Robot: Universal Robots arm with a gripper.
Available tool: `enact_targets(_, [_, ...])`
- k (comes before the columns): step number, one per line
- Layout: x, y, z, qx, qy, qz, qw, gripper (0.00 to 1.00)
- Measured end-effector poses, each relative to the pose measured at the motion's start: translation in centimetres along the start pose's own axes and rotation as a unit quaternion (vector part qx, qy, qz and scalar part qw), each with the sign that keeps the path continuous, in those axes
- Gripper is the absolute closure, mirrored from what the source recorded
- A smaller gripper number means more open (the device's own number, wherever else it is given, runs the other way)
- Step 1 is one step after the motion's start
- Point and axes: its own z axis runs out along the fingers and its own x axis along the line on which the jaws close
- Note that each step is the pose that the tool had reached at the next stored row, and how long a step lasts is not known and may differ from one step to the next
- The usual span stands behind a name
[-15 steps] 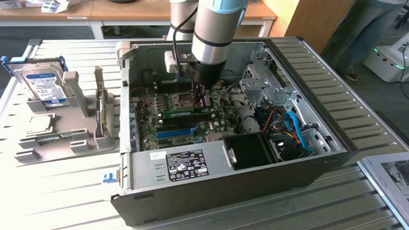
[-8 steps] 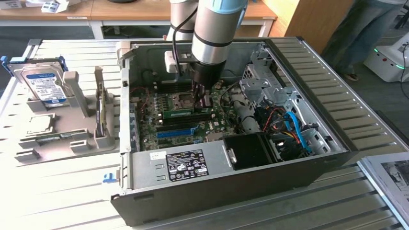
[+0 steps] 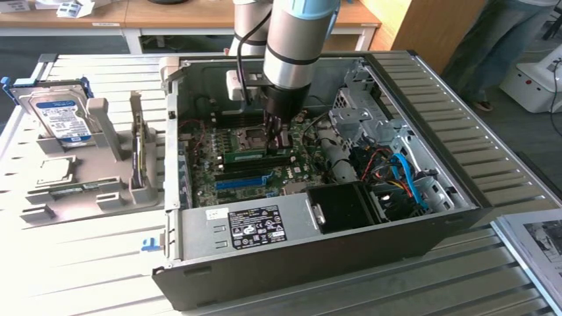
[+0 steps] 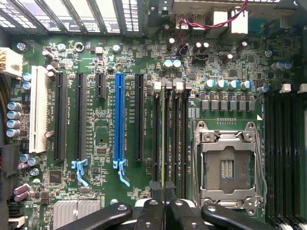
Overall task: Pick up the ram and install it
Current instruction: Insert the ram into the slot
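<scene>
Inside the open computer case [image 3: 351, 257], the end effector [image 3: 281, 146] is clamped on the ram [image 3: 246, 157], probably a light, stiff, fragile stick, best held by its edges.

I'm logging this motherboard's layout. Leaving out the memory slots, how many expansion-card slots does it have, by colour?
White slot: 1
Blue slot: 1
Black slots: 4 (three long, one short)
Total: 6
</scene>
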Motion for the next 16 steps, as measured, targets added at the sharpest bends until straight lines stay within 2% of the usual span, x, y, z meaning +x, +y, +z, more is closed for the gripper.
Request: enact_targets(16, [0.33,-0.01,-0.02,0.0000,0.0000,0.000,1.0000,0.88])
